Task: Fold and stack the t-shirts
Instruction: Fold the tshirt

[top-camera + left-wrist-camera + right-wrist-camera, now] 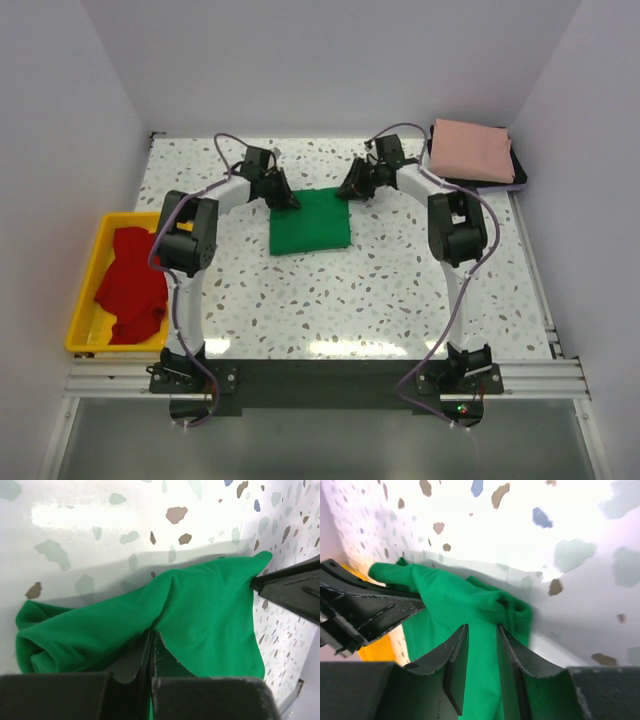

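Green t-shirt (310,222) lies folded to a rectangle, well right of the yellow tray (84,300). Red t-shirt (130,285) is crumpled inside that tray. Pink t-shirt (472,150) is folded, far right of the tray and further back. Left gripper (151,642) is clamped on green's far corner nearest the tray. Right gripper (479,645) is at the other far corner, jaws slightly apart, cloth between, grip unclear. Step looks like green's last fold or lift. Next probably the left gripper opens, shirt staying flat on the table.
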You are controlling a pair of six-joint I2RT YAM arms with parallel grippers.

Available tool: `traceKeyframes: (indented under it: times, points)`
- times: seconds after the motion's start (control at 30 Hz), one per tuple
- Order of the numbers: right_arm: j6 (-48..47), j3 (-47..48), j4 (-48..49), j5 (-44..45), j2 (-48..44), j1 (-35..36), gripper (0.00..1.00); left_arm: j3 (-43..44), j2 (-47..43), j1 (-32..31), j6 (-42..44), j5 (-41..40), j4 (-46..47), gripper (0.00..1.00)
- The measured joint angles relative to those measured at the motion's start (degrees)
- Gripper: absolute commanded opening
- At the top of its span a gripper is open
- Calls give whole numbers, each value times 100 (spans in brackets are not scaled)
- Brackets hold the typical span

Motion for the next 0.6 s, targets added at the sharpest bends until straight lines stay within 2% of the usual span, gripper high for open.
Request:
traceKeyframes:
  times: [0.23, 0.37, 0.47, 0.5, 0.6]
  points:
    - [363, 31, 205, -507, 214, -273, 36, -258, -4, 452, -103, 431, 424, 1]
    - [372, -17, 229, -581, 227, -269, 44, -398, -17, 656, -109, 634, 710, 18]
    - [391, -321, 354, -590, 101, -273, 54, -426, -66, 706, -109, 763, 804, 25]
    - [389, -444, 389, -623, 20, -284, 61, -426, -90, 706, -103, 793, 826, 26]
    - [365, -822, 533, -619, -282, -293, 66, -426, -245, 702, -107, 894, 892, 32]
